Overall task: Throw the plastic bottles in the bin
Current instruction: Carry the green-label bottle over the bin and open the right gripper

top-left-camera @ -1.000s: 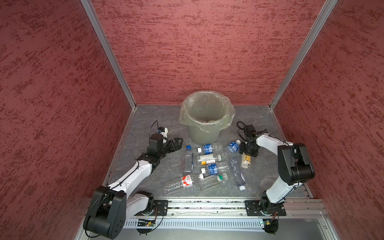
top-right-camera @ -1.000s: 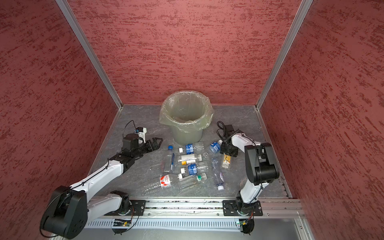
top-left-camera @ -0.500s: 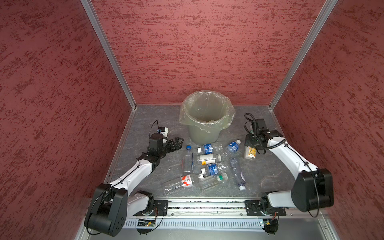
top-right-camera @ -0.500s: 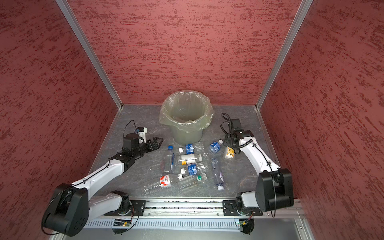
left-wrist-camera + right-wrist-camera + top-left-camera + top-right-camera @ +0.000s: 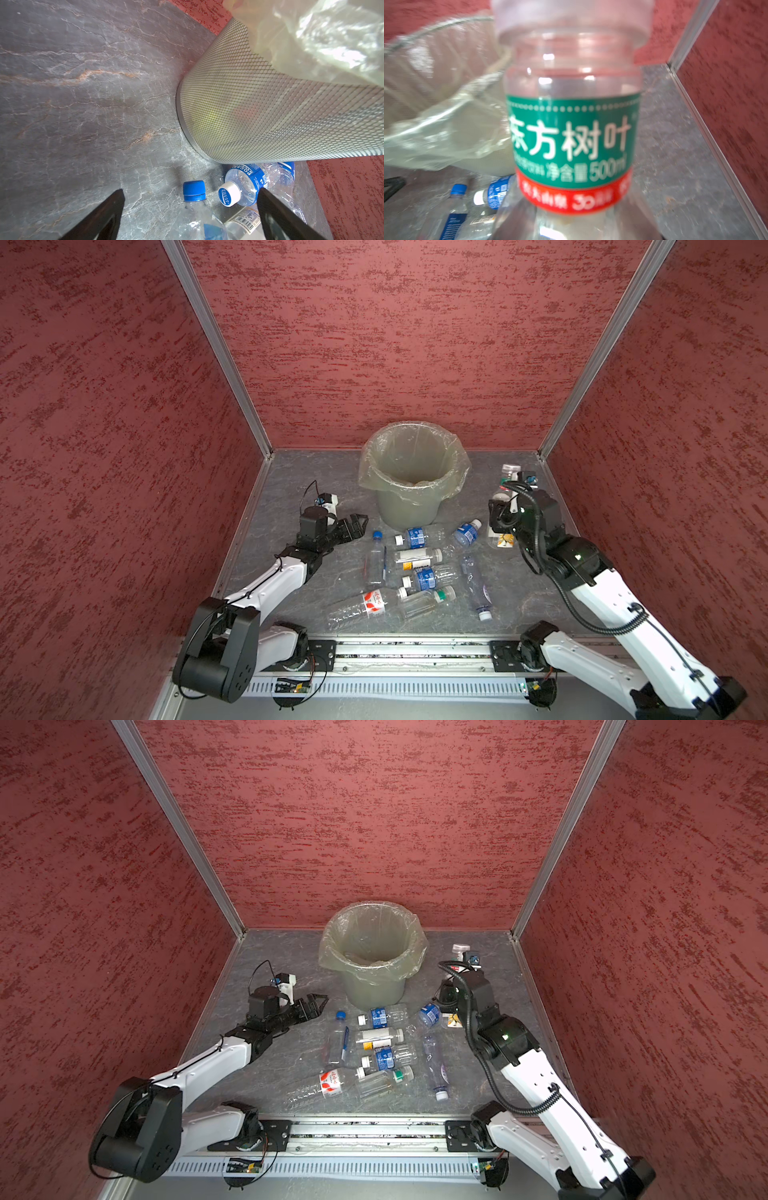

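The right jaws are clamped around a clear plastic bottle (image 5: 502, 493) (image 5: 571, 135) with a pale cap, a green band of white characters and a red band beneath it. It is held roughly upright, cap uppermost, just to the right of the round grey-green mesh bin (image 5: 409, 508) (image 5: 374, 988) (image 5: 270, 114), whose translucent plastic liner (image 5: 374, 479) folds over the rim. The bottle's base is clear of the grey stone-patterned tabletop (image 5: 291, 472).

The left jaws stand wide open and hold nothing. They sit low over the tabletop to the left of the bin, pointing towards a clear bottle with a blue cap (image 5: 375, 566) (image 5: 195, 199) that lies just ahead. Beside it lies a blue-labelled bottle with a white cap (image 5: 417, 537) (image 5: 249, 182), close against the bin's foot. The other plastic bottles (image 5: 422, 578) (image 5: 384, 1057) lie scattered on their sides in front of the bin, between the two arms.
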